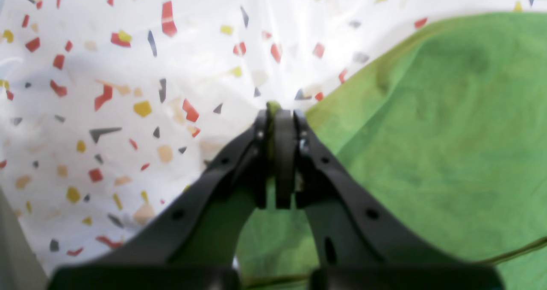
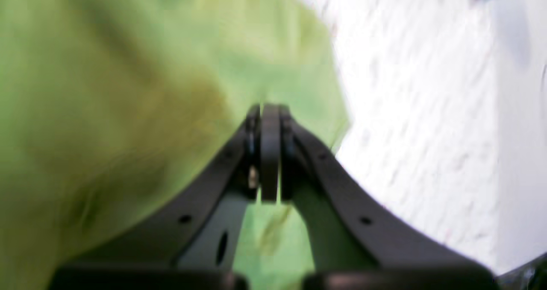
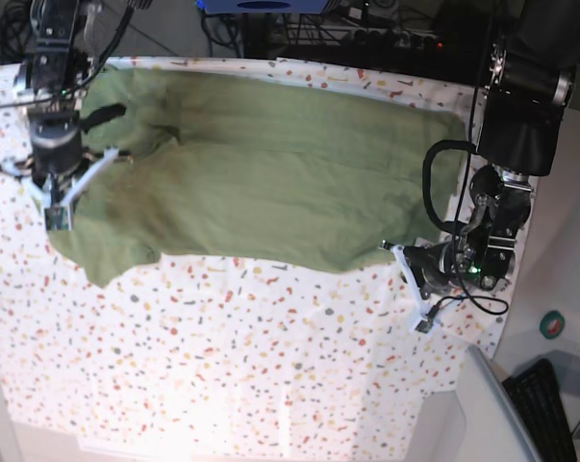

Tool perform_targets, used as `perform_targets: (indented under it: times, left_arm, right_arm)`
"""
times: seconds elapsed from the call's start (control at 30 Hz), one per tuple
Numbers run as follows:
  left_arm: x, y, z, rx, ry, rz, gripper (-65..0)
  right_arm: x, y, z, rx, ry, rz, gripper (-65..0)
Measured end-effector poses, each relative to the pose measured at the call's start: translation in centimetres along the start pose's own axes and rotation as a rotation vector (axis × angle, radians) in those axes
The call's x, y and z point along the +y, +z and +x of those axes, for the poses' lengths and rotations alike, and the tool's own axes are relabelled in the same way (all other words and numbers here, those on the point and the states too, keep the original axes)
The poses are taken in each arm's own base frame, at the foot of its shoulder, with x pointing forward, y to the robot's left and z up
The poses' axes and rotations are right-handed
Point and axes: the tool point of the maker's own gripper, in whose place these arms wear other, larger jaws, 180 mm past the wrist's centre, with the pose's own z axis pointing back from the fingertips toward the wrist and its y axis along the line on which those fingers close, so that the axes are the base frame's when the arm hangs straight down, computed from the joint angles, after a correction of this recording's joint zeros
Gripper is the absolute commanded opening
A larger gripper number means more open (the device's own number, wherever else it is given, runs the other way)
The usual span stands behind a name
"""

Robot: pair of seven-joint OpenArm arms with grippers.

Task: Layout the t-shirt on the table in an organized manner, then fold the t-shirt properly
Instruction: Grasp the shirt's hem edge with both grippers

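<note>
Tabletop (image 3: 270,366) is covered w/ speckled cloth; t-shirt (image 3: 270,183) is spread along its far edge, likely being pulled flat for layout. One shirt edge is pinched: left pincer (image 1: 275,110) closed on fabric, right pincer (image 2: 269,108) shut but empty above the shirt.

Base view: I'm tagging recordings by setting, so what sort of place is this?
Probably a robotics lab or workshop: a t-shirt lies on a table covered by speckled cloth, with cables and equipment behind it and a keyboard beside it.
</note>
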Motion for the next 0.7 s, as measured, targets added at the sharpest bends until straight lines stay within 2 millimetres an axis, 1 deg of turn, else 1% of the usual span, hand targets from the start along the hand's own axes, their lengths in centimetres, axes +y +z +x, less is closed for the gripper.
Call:
perform_targets:
  times: [0.03, 0.07, 0.1, 0.17, 0.2, 0.23, 0.3, 0.33, 0.37, 0.4, 0.47, 0.53, 0.57, 0.63, 0.7]
  left_arm:
    - [-0.1, -0.1, -0.4, 0.01, -0.001, -0.001, -65.0]
    - [-0.1, -0.1, -0.7, 0.016, 0.0, -0.001, -65.0]
    - [-0.2, -0.2, -1.0, 0.024, -0.001, -0.003, -65.0]
    - [-0.3, -0.2, -1.2, 0.029, -0.001, -0.005, -65.0]
    - [-0.3, -0.2, -1.1, 0.025, -0.001, -0.004, -65.0]
    - [-0.2, -0.2, -1.0, 0.02, -0.001, -0.002, -65.0]
    - [0.0, -0.1, -0.8, 0.018, 0.001, 0.0, -65.0]
    - [0.0, -0.1, -0.8, 0.017, 0.002, 0.001, -65.0]
    - [0.1, -0.1, -0.7, 0.015, 0.001, 0.002, -65.0]
    - [0.1, -0.1, -0.9, 0.019, 0.002, 0.003, -65.0]
    - [0.1, -0.1, -1.0, 0.022, 0.003, 0.002, -65.0]
    - [0.1, -0.1, -0.9, 0.02, 0.002, 0.001, -65.0]
    - [0.1, -0.1, -0.7, 0.014, 0.002, 0.002, -65.0]
    - [0.2, 0.0, -0.6, 0.014, 0.002, 0.004, -65.0]
    - [0.2, -0.1, -0.7, 0.015, 0.003, 0.004, -65.0]
  right_arm:
    - [-0.9, -1.5, 1.6, -0.023, 0.004, -0.016, -65.0]
    - [-1.6, -2.8, 2.5, -0.025, 0.01, -0.029, -65.0]
    - [-2.3, -4.3, 3.2, -0.018, 0.013, -0.037, -65.0]
    - [-3.2, -6.7, 4.1, 0.017, 0.009, -0.045, -65.0]
    - [-3.5, -7.9, 4.6, 0.029, 0.001, -0.044, -58.4]
    - [-3.6, -8.9, 4.8, 0.044, -0.004, -0.04, -48.3]
    - [-3.7, -11.0, 4.9, 0.081, -0.015, -0.028, -30.8]
    - [-3.8, -11.9, 5.0, 0.09, -0.021, -0.018, -24.0]
    - [-4.0, -12.8, 4.6, 0.119, -0.019, -0.015, -20.6]
    - [-4.3, -13.6, 4.1, 0.146, -0.023, -0.013, -21.0]
    - [-4.5, -15.3, 3.4, 0.159, -0.029, -0.001, -25.2]
    - [-4.8, -16.5, 3.0, 0.152, -0.036, 0.012, -28.7]
    - [-5.0, -17.0, 2.7, 0.156, -0.041, 0.015, -29.3]
    - [-4.9, -17.6, 2.0, 0.178, -0.05, 0.025, -29.0]
    - [-4.4, -17.7, 2.0, 0.184, -0.051, 0.035, -29.0]
